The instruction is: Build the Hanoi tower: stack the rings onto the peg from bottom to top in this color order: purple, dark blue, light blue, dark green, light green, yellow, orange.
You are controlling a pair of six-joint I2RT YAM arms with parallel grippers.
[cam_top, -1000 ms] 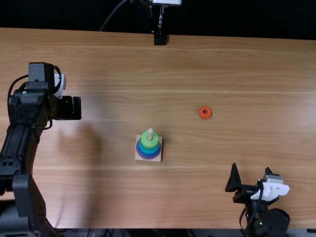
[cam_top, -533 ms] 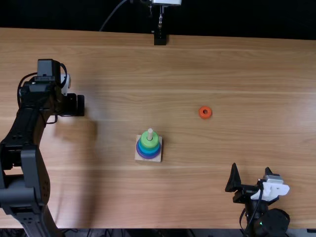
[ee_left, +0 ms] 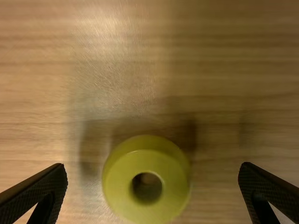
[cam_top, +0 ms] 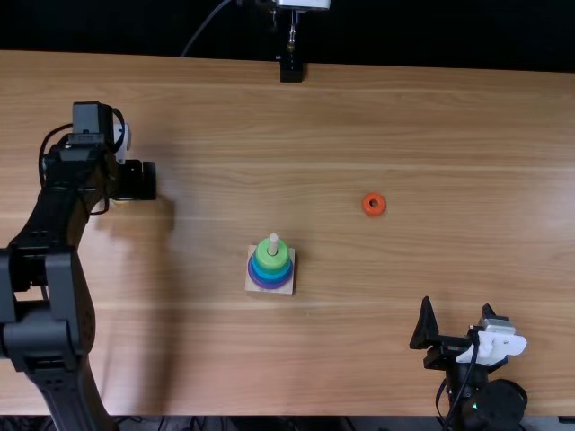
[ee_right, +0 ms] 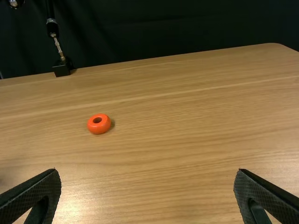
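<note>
Your left claw (cam_top: pixel 141 180) is open above the ring (ee_left: pixel 146 163), which lies flat at ten o'clock from the tower (cam_top: pixel 271 259). You see it thick, round and dull yellow, with a hole inside.

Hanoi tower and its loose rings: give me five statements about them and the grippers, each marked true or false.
1. The purple ring is lowest on the peg. True.
2. The yellow ring is on the peg. False: the yellow ring lies on the table, under the left gripper.
3. The light green ring is uppermost on the peg. True.
4. The right gripper holds the orange ring. False: the right gripper's fingers are open and the orange ring lies on the table.
</note>
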